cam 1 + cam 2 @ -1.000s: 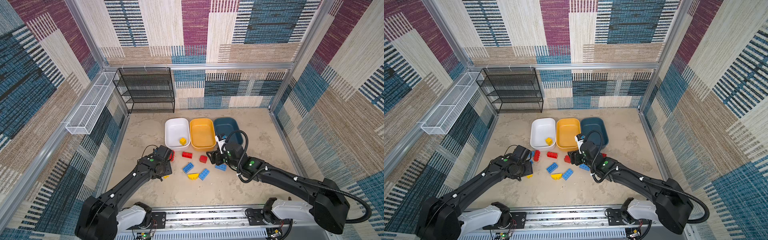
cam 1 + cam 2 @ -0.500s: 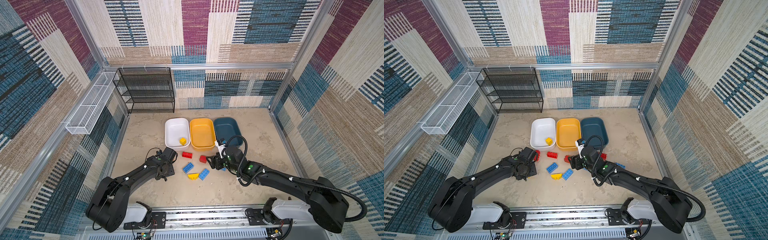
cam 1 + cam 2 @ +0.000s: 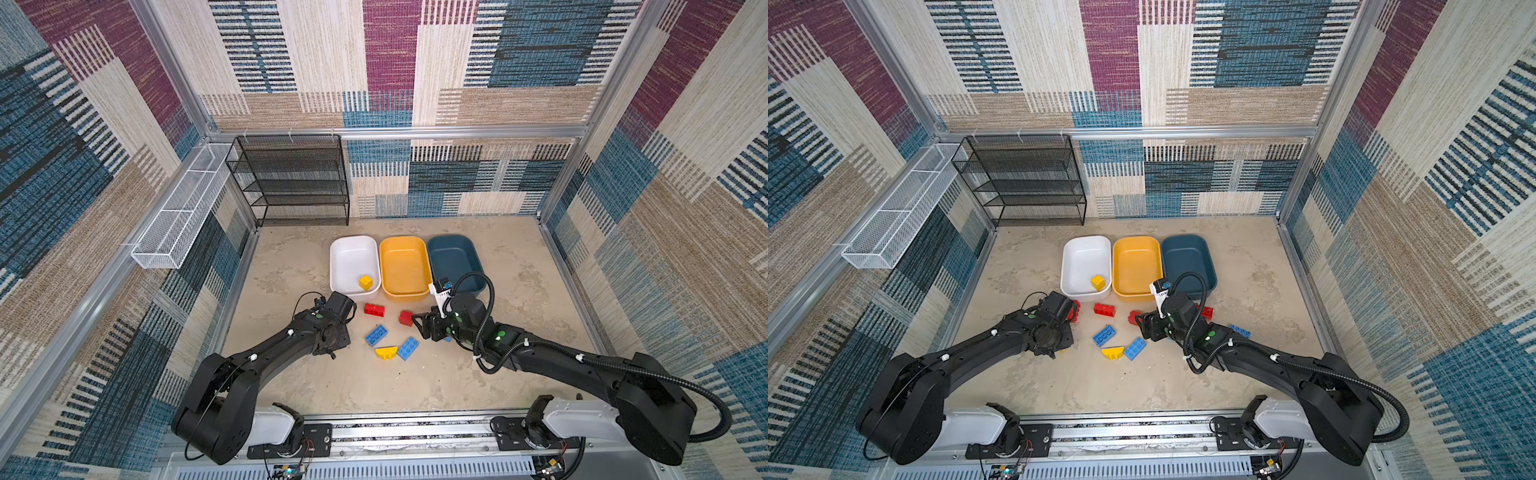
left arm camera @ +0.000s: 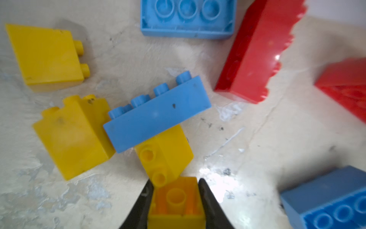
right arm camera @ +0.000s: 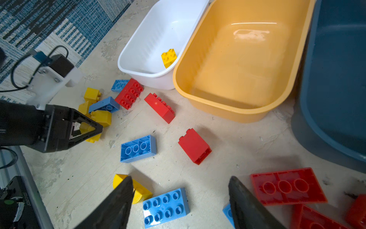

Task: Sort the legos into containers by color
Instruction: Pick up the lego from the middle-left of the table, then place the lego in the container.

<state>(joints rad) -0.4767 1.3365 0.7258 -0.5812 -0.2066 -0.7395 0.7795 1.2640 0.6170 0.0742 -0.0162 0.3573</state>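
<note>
My left jaws were clenched on a small yellow brick (image 4: 176, 200) down at the worktop (image 3: 374, 382); it touched a tilted yellow brick (image 4: 164, 156), against which a light blue brick (image 4: 156, 115) leaned; my right jaws hung released and wide above the worktop, between a yellow arched brick (image 5: 138, 190) and an upturned red brick (image 5: 287, 185); one yellow cube (image 3: 365, 282) lay in the white tub (image 3: 353, 253); the yellow-orange tub (image 3: 405, 262) and the teal tub (image 3: 453, 257) stood beside it in a row.

Three tubs side by side, mid-bench: white tub (image 3: 353, 259), yellow-orange tub (image 3: 405, 264), dark teal tub (image 3: 453, 257). White tub holds one yellow brick (image 3: 365, 282), studs up. Red brick (image 3: 374, 309), blue brick (image 3: 377, 335) and arched yellow brick (image 3: 386, 352) lie loose between tubs and front edge. Small yellow brick (image 4: 176, 202) is pinched in left gripper (image 4: 174, 180).
</note>
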